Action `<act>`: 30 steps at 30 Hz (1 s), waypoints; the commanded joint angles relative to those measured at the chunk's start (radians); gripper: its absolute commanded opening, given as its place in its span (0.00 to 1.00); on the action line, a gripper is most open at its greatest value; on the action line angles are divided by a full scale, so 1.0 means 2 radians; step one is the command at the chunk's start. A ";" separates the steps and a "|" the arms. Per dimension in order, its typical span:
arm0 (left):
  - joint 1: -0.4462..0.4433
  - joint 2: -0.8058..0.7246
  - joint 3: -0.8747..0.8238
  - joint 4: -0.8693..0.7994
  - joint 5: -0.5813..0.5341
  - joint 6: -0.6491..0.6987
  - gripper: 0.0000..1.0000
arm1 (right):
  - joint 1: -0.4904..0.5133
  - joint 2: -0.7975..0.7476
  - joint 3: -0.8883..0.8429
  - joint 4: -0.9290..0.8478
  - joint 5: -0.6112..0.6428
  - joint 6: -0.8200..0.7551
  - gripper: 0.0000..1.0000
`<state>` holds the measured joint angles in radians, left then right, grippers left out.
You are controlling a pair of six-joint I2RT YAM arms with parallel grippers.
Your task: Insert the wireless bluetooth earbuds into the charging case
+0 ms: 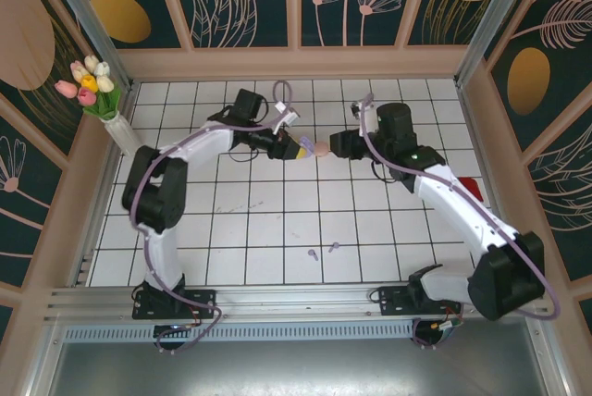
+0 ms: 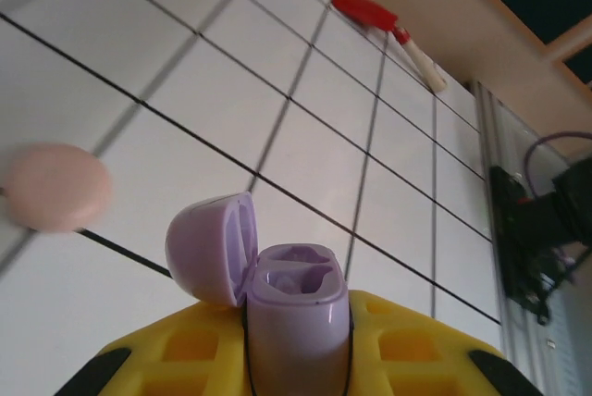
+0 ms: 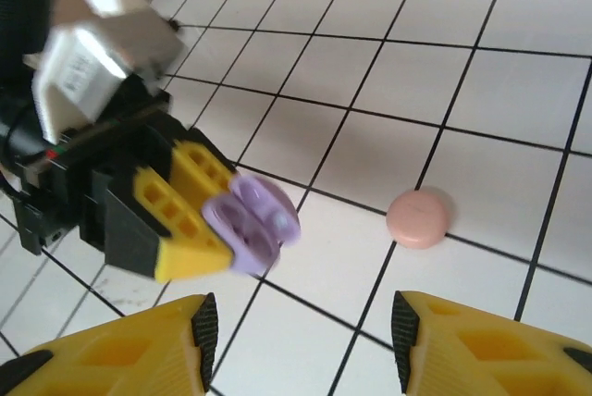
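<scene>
Lilac earbuds (image 1: 334, 247), two tiny stemmed pieces, lie loose and close together on the white tiled table (image 1: 250, 229), nearer the arm bases than either claw and well apart from both cases. Farther in, at the middle of the table, the left gripper (image 3: 190, 220) is clenched on the lilac charging case (image 2: 296, 308), its yellow fingers pinching the body from both sides; the lid stands hinged open to one side and the two wells face outward. Just beyond that case, the closed round pink case (image 3: 418, 218) rests flat on the tiles, between the two claws and touching neither. The right gripper (image 3: 303, 331) faces the left one with its yellow fingers spread wide and nothing between them. A pale block (image 3: 97, 44) rides on the left wrist; any print on it is too blurred to read. At the far left edge stands a white vase of tulips (image 1: 118, 132), and at the right wall lies a red-headed tool (image 2: 379, 21) with a pale handle.
</scene>
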<state>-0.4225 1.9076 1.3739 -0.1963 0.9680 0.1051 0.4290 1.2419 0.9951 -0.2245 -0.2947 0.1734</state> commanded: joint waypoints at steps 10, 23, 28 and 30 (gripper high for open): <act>0.003 -0.148 -0.223 0.491 -0.193 -0.165 0.11 | 0.083 -0.055 -0.079 -0.138 0.149 0.364 0.54; -0.003 -0.109 -0.377 0.879 -0.311 -0.168 0.02 | 0.235 -0.008 -0.122 -0.207 0.209 0.589 0.51; -0.006 -0.088 -0.385 0.933 -0.328 -0.174 0.01 | 0.267 0.027 -0.126 -0.201 0.206 0.624 0.51; -0.007 -0.080 -0.391 0.962 -0.332 -0.174 0.00 | 0.276 0.040 -0.126 -0.201 0.204 0.633 0.51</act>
<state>-0.4286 1.7184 0.6144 1.5265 0.3397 -0.2298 0.9573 1.2987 0.7559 -0.5961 0.0898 1.3605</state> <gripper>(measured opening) 0.229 0.509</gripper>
